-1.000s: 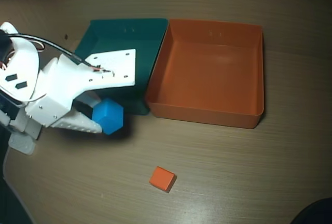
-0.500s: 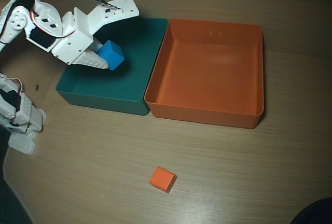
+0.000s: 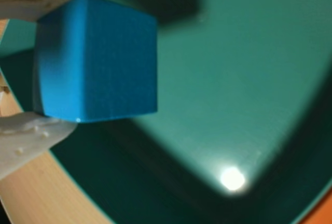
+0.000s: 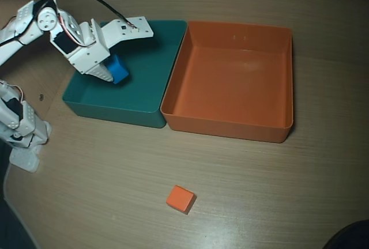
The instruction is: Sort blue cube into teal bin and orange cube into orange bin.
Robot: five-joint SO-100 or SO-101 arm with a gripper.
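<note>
The claw [image 4: 115, 71] is closed on the blue cube [image 4: 119, 69], holding it over the teal bin [image 4: 147, 96].

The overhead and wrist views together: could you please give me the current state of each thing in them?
blue cube: held in the gripper, over the teal bin.
teal bin: nothing lying in it.
orange bin: empty.
orange cube: loose on the table, outside both bins.

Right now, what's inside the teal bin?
Inside the teal bin, the gripper holds the blue cube above the bare teal floor. The arm covers the bin's upper-left corner in the overhead view. The orange cube lies outside on the table.
</note>
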